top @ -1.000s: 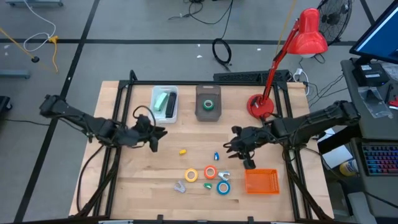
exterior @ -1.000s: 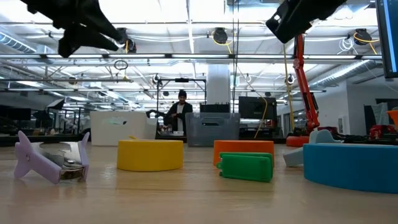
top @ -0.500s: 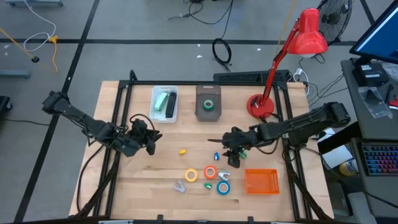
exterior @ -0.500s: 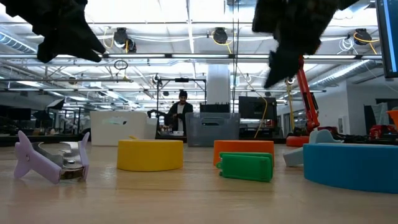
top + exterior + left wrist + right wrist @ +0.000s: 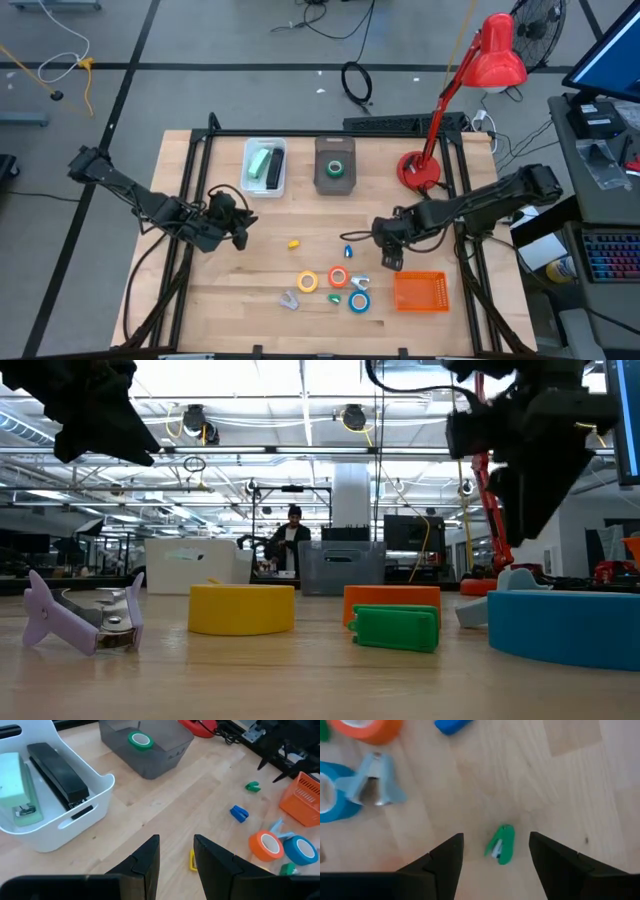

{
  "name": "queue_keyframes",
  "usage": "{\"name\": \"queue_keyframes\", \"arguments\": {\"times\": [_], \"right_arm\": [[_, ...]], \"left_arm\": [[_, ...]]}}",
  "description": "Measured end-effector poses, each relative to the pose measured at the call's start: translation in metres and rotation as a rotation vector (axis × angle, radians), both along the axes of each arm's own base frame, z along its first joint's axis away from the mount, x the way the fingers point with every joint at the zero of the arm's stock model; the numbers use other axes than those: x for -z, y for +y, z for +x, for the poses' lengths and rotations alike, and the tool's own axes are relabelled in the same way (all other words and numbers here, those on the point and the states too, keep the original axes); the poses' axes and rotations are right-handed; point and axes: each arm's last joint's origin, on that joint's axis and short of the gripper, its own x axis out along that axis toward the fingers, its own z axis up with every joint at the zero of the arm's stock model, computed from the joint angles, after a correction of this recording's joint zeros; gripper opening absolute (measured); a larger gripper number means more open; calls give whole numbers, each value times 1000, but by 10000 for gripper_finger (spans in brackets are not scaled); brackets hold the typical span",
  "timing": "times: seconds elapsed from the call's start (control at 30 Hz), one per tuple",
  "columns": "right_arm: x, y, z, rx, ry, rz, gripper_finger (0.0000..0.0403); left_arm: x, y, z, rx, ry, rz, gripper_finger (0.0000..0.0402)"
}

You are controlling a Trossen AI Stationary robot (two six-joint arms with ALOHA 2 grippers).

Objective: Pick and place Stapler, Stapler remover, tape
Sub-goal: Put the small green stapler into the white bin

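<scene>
My right gripper (image 5: 383,248) (image 5: 496,838) hangs open low over the table's middle. A small green staple remover (image 5: 501,845) lies on the wood between and ahead of its fingers, untouched. Yellow (image 5: 308,282), orange-red (image 5: 338,277) and blue (image 5: 359,300) tape rolls lie flat near the front. A green tape roll (image 5: 337,168) sits in the grey bin (image 5: 322,180). A black stapler (image 5: 55,777) and a pale green one (image 5: 12,785) lie in the white bin (image 5: 247,172). My left gripper (image 5: 243,228) (image 5: 176,855) hovers left of centre, open, with nothing between its fingers.
More staple removers lie loose: lilac (image 5: 290,299), light blue (image 5: 360,283), blue (image 5: 348,250), yellow (image 5: 294,243), green (image 5: 335,298). An orange basket (image 5: 420,292) stands front right. A red desk lamp (image 5: 420,170) stands at the far right. A person (image 5: 290,540) stands in the room behind.
My right gripper has opened and come down toward the table, swinging first toward the left edge and then back right. A green staple remover now lies on the wood ahead of its fingers. My left gripper has drifted slightly toward the near edge.
</scene>
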Motion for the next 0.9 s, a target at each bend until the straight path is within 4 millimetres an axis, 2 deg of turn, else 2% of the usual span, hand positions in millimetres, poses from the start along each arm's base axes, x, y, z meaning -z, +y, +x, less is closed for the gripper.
{"name": "queue_keyframes", "arguments": {"times": [0.27,0.9], "right_arm": [[24,4,-15,55,77,53,224],[45,5,-19,146,2,76,224]], "left_arm": [[0,0,0,0,-1,0,122],[0,1,0,-14,-9,13,122]]}}
